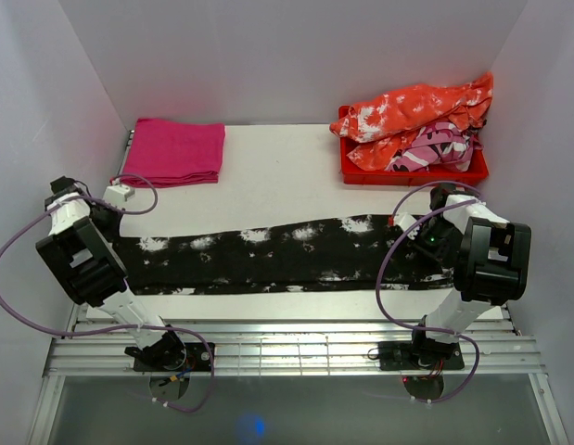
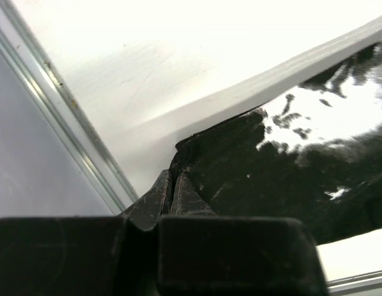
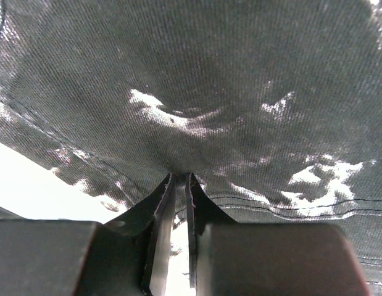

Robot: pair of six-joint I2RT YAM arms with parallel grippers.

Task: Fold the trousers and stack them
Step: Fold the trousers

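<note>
The left end effector (image 2: 173, 185) is seen with its jaws pressed together on the very corner of the trousers (image 1: 268, 255), right at the left edge of the tabletop (image 1: 277, 185). The right end effector (image 3: 178, 179) is drawn to a narrow slit, and the cloth is puckered into its tips, so a pinch on the fabric is judged to have been made there too. From these two grips the trousers are stretched out flat as one long, narrow band across the near part of the tabletop, the left end under the left arm and the right end under the right arm. The band is judged to be the two legs laid one on the other, though the layers cannot be told apart for certain. No fold across the length has been made yet, and nothing has been stacked, so most of the task is judged to be left. Well apart from the trousers, a folded magenta cloth (image 1: 173, 151) lies at the far left corner. At the far right, a red bin (image 1: 412, 173) is filled with an orange-and-white garment (image 1: 416, 107).
</note>
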